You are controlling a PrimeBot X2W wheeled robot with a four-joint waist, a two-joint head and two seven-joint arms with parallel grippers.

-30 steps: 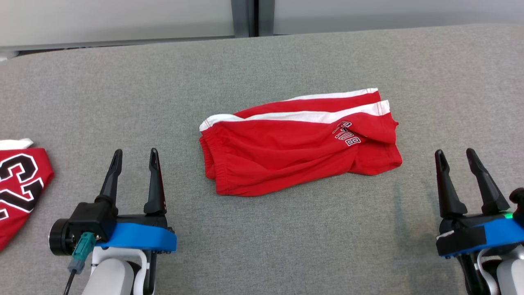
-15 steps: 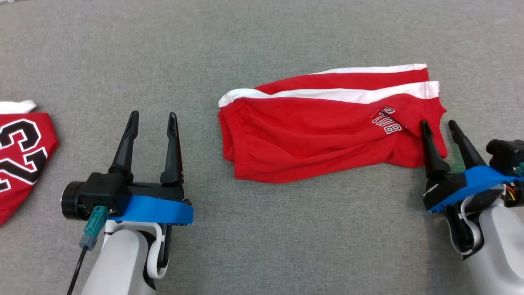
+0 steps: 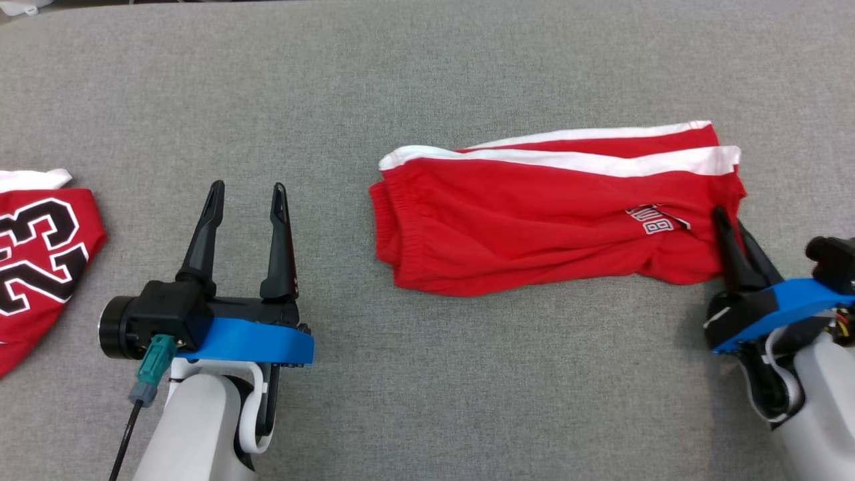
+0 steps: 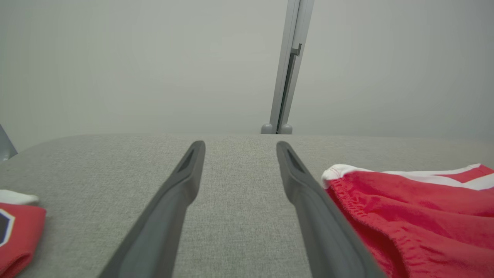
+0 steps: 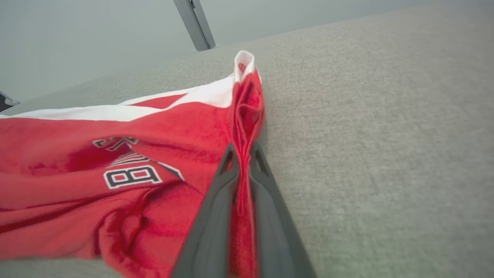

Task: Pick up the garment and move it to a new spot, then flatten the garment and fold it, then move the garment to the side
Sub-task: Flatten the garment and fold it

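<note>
At the far left edge a red jersey with black-and-white numerals (image 3: 40,247) lies partly cut off in the head view. A bare strip separates it from the left gripper (image 3: 248,194), whose two dark fingers stand spread with nothing between them. Open cloth stretches ahead of that gripper to the far edge. To its right, near but apart from its inner finger, begins the elastic waistband of the red shorts with white side stripes (image 3: 534,220), which lie rumpled right of centre. At their right end the right gripper (image 3: 729,224) has its fingers pressed together on the leg hem, pinching a fold of red fabric that stands up between them. Everything rests on a grey woven fabric tabletop (image 3: 427,80); behind it rises a pale wall (image 4: 115,58) with a grey vertical post (image 4: 287,77).
</note>
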